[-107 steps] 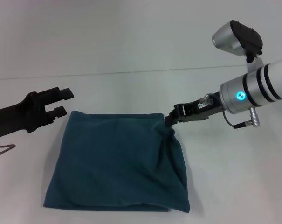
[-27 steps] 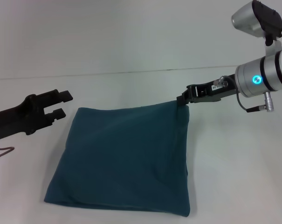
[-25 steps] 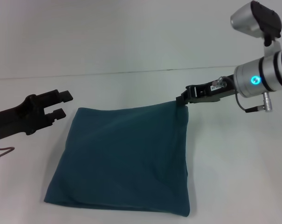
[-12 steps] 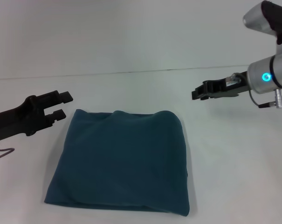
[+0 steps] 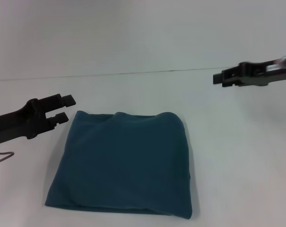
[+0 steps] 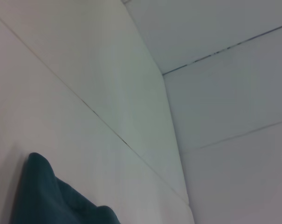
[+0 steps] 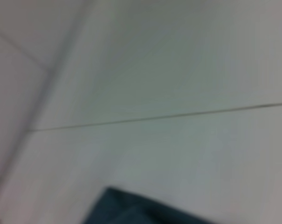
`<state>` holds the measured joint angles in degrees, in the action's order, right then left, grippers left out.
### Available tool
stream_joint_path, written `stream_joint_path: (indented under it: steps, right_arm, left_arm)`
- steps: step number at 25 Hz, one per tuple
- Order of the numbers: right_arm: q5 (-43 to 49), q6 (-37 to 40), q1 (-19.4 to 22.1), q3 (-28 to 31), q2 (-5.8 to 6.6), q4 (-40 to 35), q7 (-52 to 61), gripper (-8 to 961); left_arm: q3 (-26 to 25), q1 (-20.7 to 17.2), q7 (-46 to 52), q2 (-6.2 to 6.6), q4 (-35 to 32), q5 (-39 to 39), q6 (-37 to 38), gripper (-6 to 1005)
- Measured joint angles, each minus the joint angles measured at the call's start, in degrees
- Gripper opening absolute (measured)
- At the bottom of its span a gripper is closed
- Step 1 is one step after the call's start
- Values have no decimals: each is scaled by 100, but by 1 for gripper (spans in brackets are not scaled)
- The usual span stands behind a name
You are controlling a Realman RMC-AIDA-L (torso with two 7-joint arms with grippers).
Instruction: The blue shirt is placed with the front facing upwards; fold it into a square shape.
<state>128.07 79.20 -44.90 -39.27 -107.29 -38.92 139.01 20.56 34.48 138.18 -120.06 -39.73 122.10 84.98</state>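
The blue shirt (image 5: 121, 163) lies on the white table folded into a rough square, plain teal side up, with a small hump along its far edge. My left gripper (image 5: 64, 108) hovers open just off the shirt's far left corner, touching nothing. My right gripper (image 5: 218, 78) is raised above the table, well off to the right of the shirt's far right corner, open and holding nothing. A corner of the shirt (image 6: 52, 205) shows in the left wrist view, and an edge of the shirt (image 7: 131, 210) shows blurred in the right wrist view.
The white table (image 5: 237, 156) runs back to a seam against the pale wall (image 5: 133, 33). A thin cable loop (image 5: 3, 156) hangs under my left arm near the table's left side.
My right gripper let go of the shirt's far right corner, which dropped flat onto the table. The arm then rose and pulled away to the right. The left arm barely moved.
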Motion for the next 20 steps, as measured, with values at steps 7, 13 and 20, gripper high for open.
stream_joint_path:
  steps: [7,13,20]
  right_arm:
    - [-1250,1602,806,416,137,-212,-545,469]
    - [-1609,2074,1283,671,128,-209,-638,829]
    - [-1643,2134,1404,953,210,-180,-603,863]
  left_arm:
    - [348,65,-308,45,-36,39,289,691]
    - [629,-6,477,-26,8,78,-132,691]
    - [630,-264,675,-142,469,113,-535,691]
